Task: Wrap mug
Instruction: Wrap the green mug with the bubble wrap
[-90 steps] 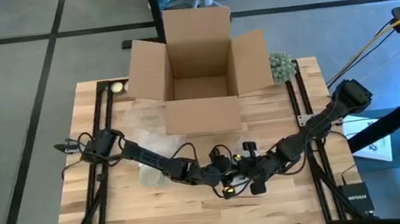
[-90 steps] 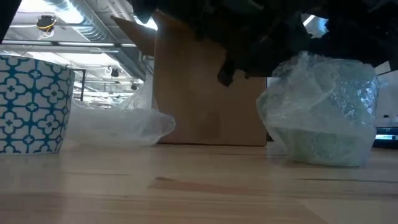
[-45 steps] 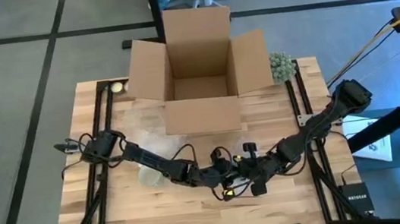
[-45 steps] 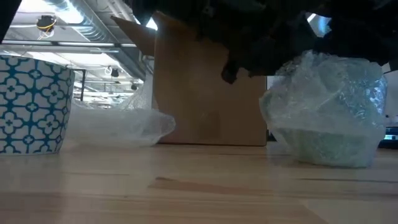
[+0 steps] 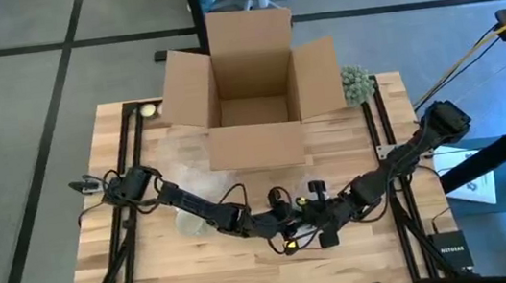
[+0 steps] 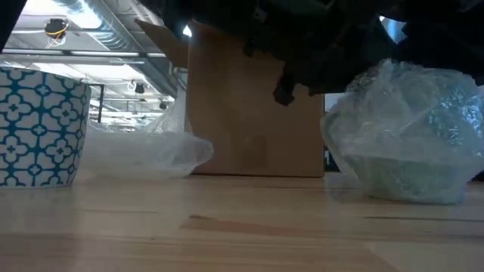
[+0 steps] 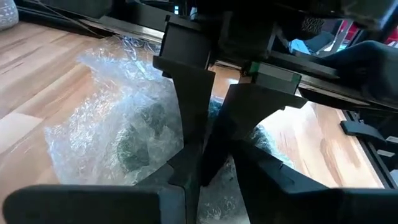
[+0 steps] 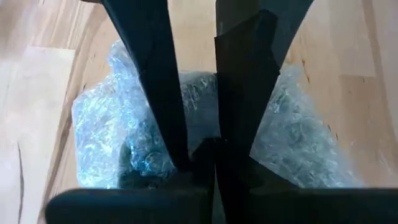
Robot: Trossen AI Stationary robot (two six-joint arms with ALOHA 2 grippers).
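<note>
Pinching bubble wrap | both hands: left hand, right hand | mug inside

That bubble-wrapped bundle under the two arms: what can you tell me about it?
The bundle is a rounded lump swathed in clear, crinkled bubble wrap, with something dark and greenish showing dimly through, presumably the mug. It sits on the wooden table near the front edge, in front of the cardboard box. Both arms meet over it: the left pincer and the right pincer each look closed on folds of wrap at its top. The wrap looks loose and uneven, not taped.
</note>
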